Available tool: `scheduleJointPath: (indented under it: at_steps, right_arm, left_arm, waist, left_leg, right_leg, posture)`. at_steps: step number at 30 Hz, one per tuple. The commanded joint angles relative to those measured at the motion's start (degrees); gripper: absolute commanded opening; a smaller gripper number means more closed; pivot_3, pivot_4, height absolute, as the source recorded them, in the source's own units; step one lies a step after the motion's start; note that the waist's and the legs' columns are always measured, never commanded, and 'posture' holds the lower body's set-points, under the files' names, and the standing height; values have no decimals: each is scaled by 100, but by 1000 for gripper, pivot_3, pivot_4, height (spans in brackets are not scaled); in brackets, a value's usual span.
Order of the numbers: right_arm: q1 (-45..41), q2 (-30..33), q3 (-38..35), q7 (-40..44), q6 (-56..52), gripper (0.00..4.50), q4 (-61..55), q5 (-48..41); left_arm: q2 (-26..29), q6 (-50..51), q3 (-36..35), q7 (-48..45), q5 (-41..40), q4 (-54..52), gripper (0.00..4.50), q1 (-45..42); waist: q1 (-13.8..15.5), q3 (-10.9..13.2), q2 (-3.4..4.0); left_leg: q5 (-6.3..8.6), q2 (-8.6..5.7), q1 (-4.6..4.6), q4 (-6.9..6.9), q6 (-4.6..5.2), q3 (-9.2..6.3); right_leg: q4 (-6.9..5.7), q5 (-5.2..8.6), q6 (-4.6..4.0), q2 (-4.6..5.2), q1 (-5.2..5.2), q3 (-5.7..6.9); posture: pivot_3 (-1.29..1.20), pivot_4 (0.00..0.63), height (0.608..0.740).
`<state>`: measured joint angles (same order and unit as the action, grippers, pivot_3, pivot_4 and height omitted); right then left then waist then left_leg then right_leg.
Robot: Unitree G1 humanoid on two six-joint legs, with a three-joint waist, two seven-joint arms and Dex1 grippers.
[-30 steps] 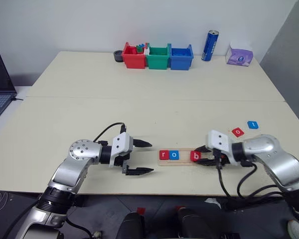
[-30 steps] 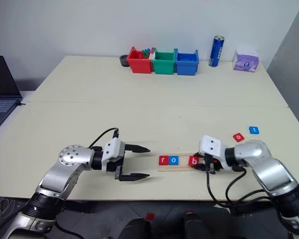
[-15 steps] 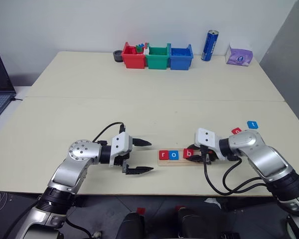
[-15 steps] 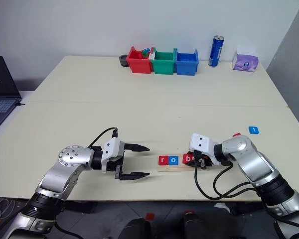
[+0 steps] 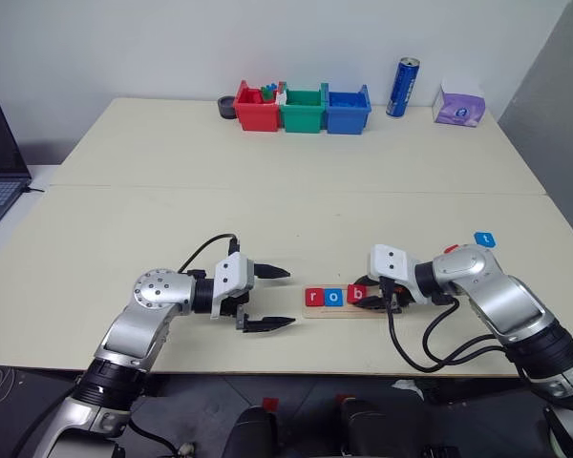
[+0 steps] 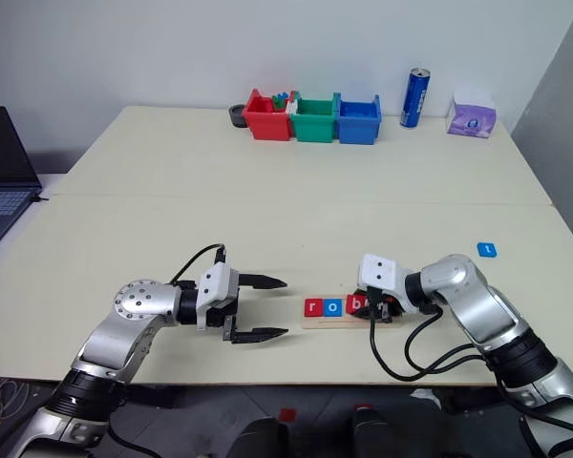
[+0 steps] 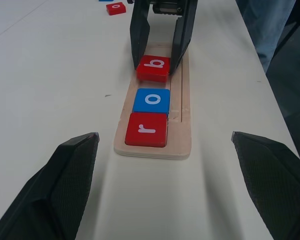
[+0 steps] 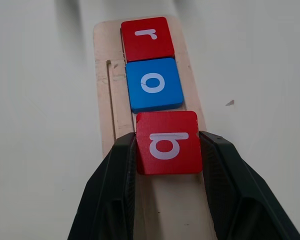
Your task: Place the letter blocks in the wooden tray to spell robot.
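Where clamped: right claw [image 8: 168, 150], "b" block [image 8: 168, 142]

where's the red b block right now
The red b block sits over the wooden tray, clamped in the right gripper, just right of the blue o block in the head views.

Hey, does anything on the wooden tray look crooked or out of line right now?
Mostly tidy. The red r and blue o sit square in the wooden tray. The red b, clamped in the right pincer, looks slightly askew, one corner close to the o, not yet flush.
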<state>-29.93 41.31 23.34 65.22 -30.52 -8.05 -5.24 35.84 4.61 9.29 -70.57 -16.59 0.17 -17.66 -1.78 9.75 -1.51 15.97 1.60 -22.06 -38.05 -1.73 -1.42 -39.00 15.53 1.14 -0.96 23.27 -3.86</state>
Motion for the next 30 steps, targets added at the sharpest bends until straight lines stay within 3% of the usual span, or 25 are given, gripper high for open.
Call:
scheduleJointPath:
  at_steps: [1, 6, 7, 10, 14, 15, 25, 28, 30]
  right_arm:
    - [-124, -15, -30, 49, 132, 1458, 21, 63]
    - [-163, -43, -2, 69, 167, 1458, 79, 66]
    - [-167, -52, 4, 69, 183, 2018, 88, 71]
    - [-190, -82, 7, 69, 210, 2870, 112, 74]
    - [-235, -100, -58, 51, 215, 4363, 91, 60]
    - [-242, -89, -98, 54, 181, 4471, 35, 27]
    - [390, 245, -798, -173, -543, 4471, -1279, -532]
    - [742, 281, -934, -342, -737, 3874, -1638, -634]
    - [951, 297, -954, -444, -811, 3108, -1819, -675]
  left_arm:
    - [-8, -28, -27, 36, -6, -158, 4500, -85]
    - [-13, 19, -19, 63, -9, -218, 4500, -89]
    - [-13, 20, -18, 65, -6, -221, 4500, -90]
    - [-17, 23, -15, 68, -3, -219, 4500, -98]
    - [-36, 16, 0, 72, 4, -207, 4500, -104]
    - [-41, 15, 3, 73, 6, -206, 4500, -103]
    - [-45, 34, 7, 137, 3, -265, 4500, -45]
    - [-42, 53, 7, 139, -3, -282, 4500, -45]
    - [-42, 60, 8, 130, -3, -279, 4500, -53]
  waist:
    - [0, 0, 0]
    - [1, 0, 0]
    - [0, 0, 0]
    - [-1, 0, 0]
    - [-1, 0, 0]
    - [-1, 0, 0]
    - [11, 1, 1]
    - [8, 1, 1]
    - [8, 1, 1]
  left_leg:
    - [0, 0, 0, 0, 0, 0]
    - [0, 0, 0, 0, 0, 0]
    - [0, 0, 0, 0, 0, -1]
    - [0, 0, 0, 0, 0, -1]
    - [0, 0, 0, 0, 0, -1]
    - [0, 0, 0, 0, 0, -1]
    - [0, -1, -3, 0, 0, -7]
    - [0, -1, -5, 0, 0, -6]
    - [0, -1, -4, 0, 0, -6]
  right_leg:
    - [0, 0, 0, 0, 0, 0]
    - [0, 0, 0, 0, 0, 0]
    - [0, 0, 0, 0, 0, 0]
    - [0, 0, 0, 0, 0, 0]
    - [0, 0, 0, 0, 0, 1]
    - [0, 0, 0, 0, 0, 0]
    - [1, 0, 0, 2, -1, 6]
    - [1, 0, 0, 2, 0, 6]
    - [0, 0, 1, 2, 0, 6]
  posture:
    - [0, 150, 740]
    - [0, 150, 740]
    - [0, 150, 740]
    - [0, 150, 740]
    - [0, 150, 740]
    - [0, 150, 740]
    - [0, 150, 740]
    - [0, 150, 740]
    - [0, 150, 740]
